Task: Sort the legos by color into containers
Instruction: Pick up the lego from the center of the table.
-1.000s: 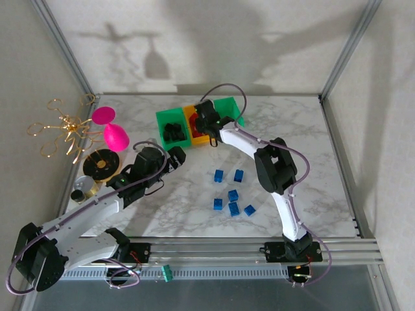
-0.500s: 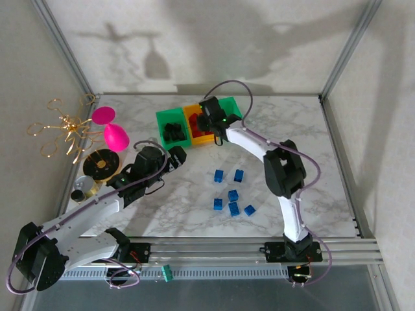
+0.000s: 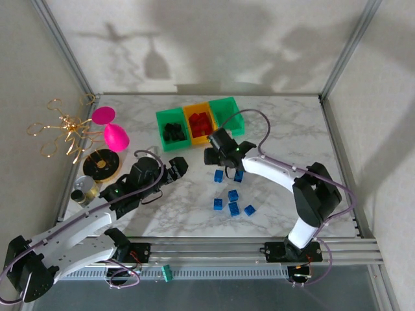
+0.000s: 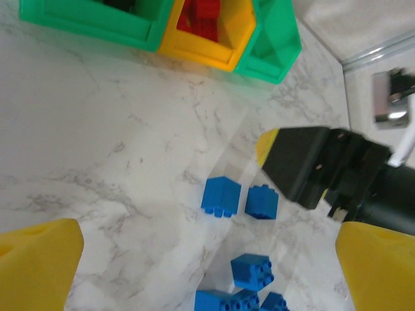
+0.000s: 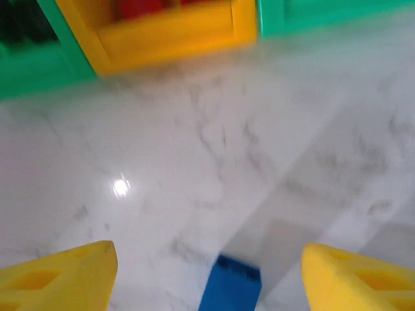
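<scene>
Three joined containers stand at the back: a green bin with black legos, an orange bin with red legos, and a green bin on the right. Several blue legos lie loose on the marble table. My right gripper hangs open just in front of the bins, above the two farthest blue bricks. In the right wrist view one blue brick lies on the table between its yellow fingertips, untouched. My left gripper is open and empty, left of the blue bricks.
At the table's left edge are a pink goblet toy, a gold wire ornament, a black-and-gold disc and a small metal can. Aluminium posts frame the back corners. The right arm's black head hangs close beside the far blue bricks.
My right gripper has pulled back from above the orange bin to over the blue bricks, and its jaws have opened. The left arm drew back slightly toward its base.
</scene>
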